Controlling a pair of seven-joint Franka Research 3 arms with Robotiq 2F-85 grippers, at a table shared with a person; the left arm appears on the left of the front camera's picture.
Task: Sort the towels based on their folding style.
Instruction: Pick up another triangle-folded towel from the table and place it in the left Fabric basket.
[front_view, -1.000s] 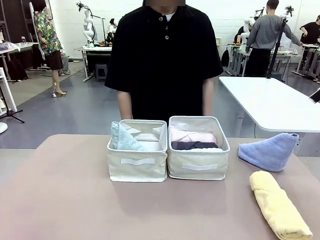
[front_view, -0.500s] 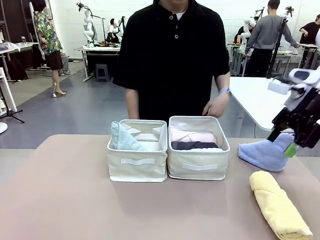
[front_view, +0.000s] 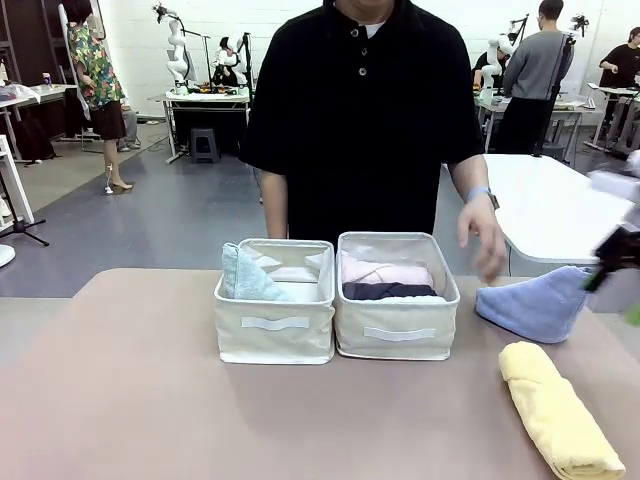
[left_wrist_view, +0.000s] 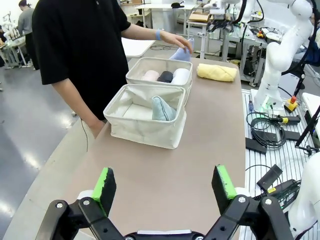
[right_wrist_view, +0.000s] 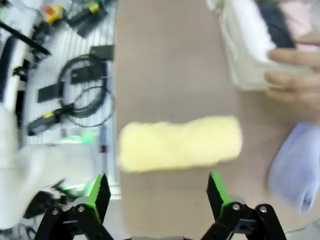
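yellow towel (front_view: 556, 420): by surface's (front_view: 120, 400) right edge, bare room leftward.
blue towel (front_view: 535, 303): just behind yellow towel, hand (front_view: 480, 238) close by.
left pincer (left_wrist_view: 164, 181), right pincer (right_wrist_view: 157, 189): spread wide, empty.

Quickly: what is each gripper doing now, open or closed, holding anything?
Left gripper: open, holding nothing.
Right gripper: open, holding nothing.

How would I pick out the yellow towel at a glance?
Find the two cream bins mid-table, then look right of them, towards the near edge. The yellow towel lies there: a rolled cylinder, unlike the cone-folded blue towel behind it.
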